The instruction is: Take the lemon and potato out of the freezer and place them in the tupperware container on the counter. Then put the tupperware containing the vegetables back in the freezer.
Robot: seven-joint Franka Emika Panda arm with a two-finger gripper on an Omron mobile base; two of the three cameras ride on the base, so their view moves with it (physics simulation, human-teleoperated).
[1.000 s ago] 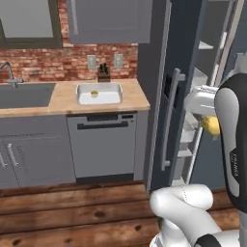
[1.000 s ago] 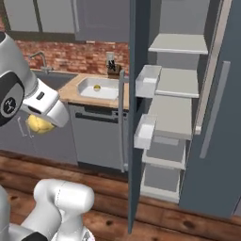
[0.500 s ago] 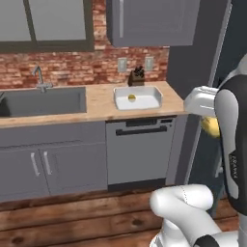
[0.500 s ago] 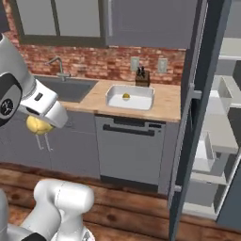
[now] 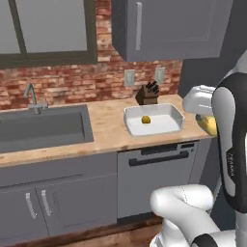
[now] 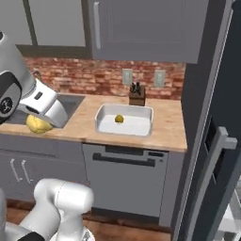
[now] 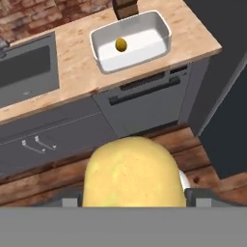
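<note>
Dark grey sink basin [image 5: 41,129] with a thin metal faucet [image 5: 32,98] is set into the left part of the light beige wood-grain counter [image 5: 107,132], under the red brick wall [image 5: 72,82]; dark grey base cabinets [image 5: 58,202] below, a dishwasher front [image 5: 157,176] to their right.

The shallow white rectangular tupperware container [image 5: 153,119] with rounded corners rests near the counter's right end, close to the front edge; one small bright yellow round lemon [image 5: 145,119] lies inside it, about mid-floor, apart from the walls; same pair visible in the right base view (container [image 6: 124,119], lemon [image 6: 119,119]) and hand view (container [image 7: 131,40], lemon [image 7: 121,44]).

A dark wooden knife block [image 5: 147,94] stands just behind the container against the brick wall.

The gripper [image 7: 132,195] is clamped on the dull yellow-tan roundish potato [image 7: 133,173], which hangs in the air over the wood floor [image 7: 58,178] in front of the cabinets, off the counter; the potato [image 6: 39,124] shows below the white hand in the right base view.

The tall dark blue-grey freezer [image 6: 214,141] stands past the counter's right end.
</note>
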